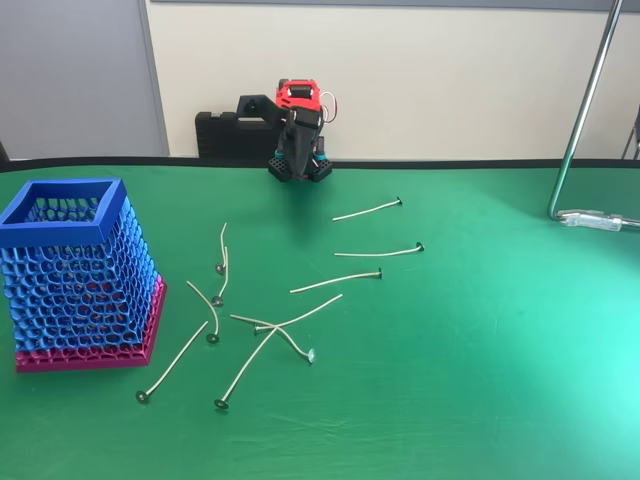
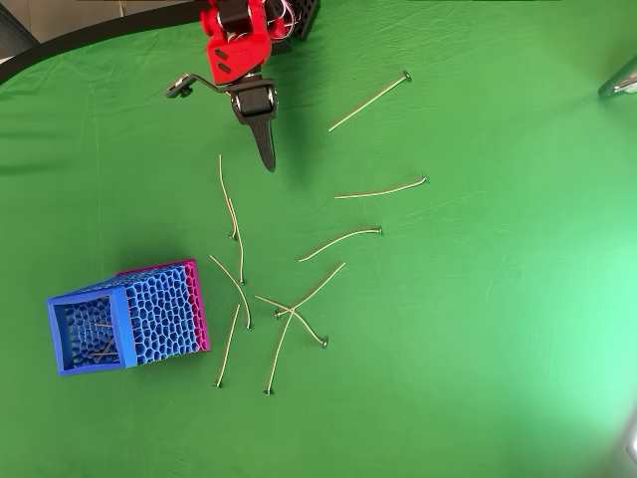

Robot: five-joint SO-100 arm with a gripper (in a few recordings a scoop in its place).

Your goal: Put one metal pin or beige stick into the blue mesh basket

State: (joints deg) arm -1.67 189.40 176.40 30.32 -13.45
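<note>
We see the blue mesh basket (image 1: 75,275) standing upright on its pink base (image 1: 90,350) at the left side of the worktop (image 1: 480,380) in the fixed view, well apart from the pincer (image 2: 266,159); in the overhead view it sits down and to the left of the pincer tip, and through its open top we can make out a few thin sticks (image 2: 98,339) lying inside. Between the basket and the pincer, many thin pins (image 2: 239,289) with small flat heads lie scattered flat on the green cloth. Two curved ones (image 2: 227,199) are nearest, just below and left of the pincer tip in the overhead view, but not touching it. A crossed group of pins (image 2: 294,314) lies further down from the tip. Three separate pins are to the right of the pincer: one (image 2: 370,100) level with it, one (image 2: 380,189) a little lower, and one (image 2: 340,242) lower again. The pincer points mostly level out over the cloth, its two fingers are pressed together to one narrow point, and it holds nothing. The red arm (image 2: 239,45) stands at the far edge of the worktop. A metal pole (image 1: 585,110) rises at the right in the fixed view.
</note>
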